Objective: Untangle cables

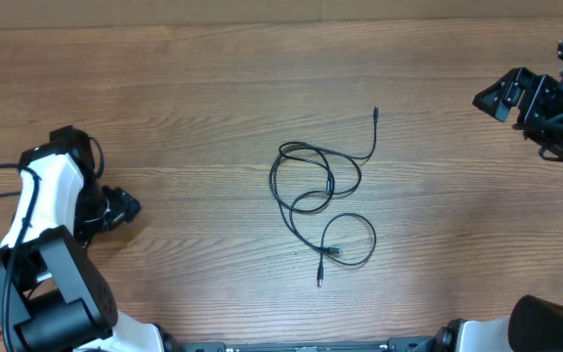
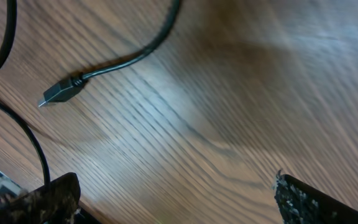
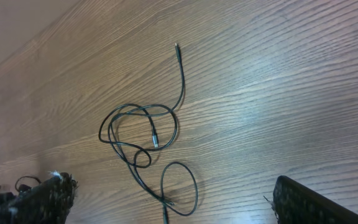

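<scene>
While the cables (image 1: 321, 196) lie looped mid-frame, well apart from both arms, left gripper (image 1: 122, 208) lower left and right gripper (image 1: 495, 97) upper right sit spread, empty; approach step, next probably pinch a plug end.

There the cables (image 1: 321, 196) lie, looped on the middle of the table (image 1: 213, 68); far plug end (image 1: 376, 111) trails toward the back, near plug end (image 1: 320, 282) toward the front. Left gripper (image 1: 125, 207) well off left, right gripper (image 1: 489, 99) far right, both apart from them.
</scene>
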